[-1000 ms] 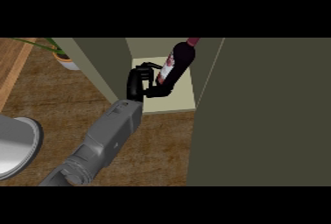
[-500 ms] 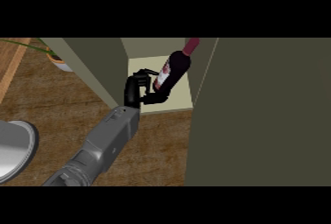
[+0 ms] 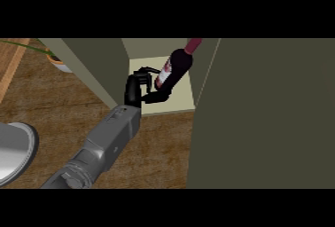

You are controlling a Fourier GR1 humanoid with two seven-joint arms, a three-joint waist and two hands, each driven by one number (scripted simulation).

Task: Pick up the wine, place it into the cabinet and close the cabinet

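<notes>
A dark wine bottle [image 3: 175, 66] with a pale label and a red neck leans inside the open cabinet, over its pale shelf floor [image 3: 178, 101]. Its neck points up and to the right. My left hand [image 3: 136, 88] is at the bottle's left side, curled round its lower body, and the grey forearm runs back to the lower left. The cabinet's open door [image 3: 262, 111] stands as a broad olive panel filling the right of the view. My right hand does not show.
The cabinet's left wall [image 3: 98, 66] stands just left of my hand. A grey plate [image 3: 13, 150] lies at the left edge on the wooden counter [image 3: 59, 111]. A small potted plant [image 3: 59, 62] stands at the back left.
The view has swung to the right, so the plate and the plant have slid left. My left hand and the bottle are at about the same place in the cabinet opening.
</notes>
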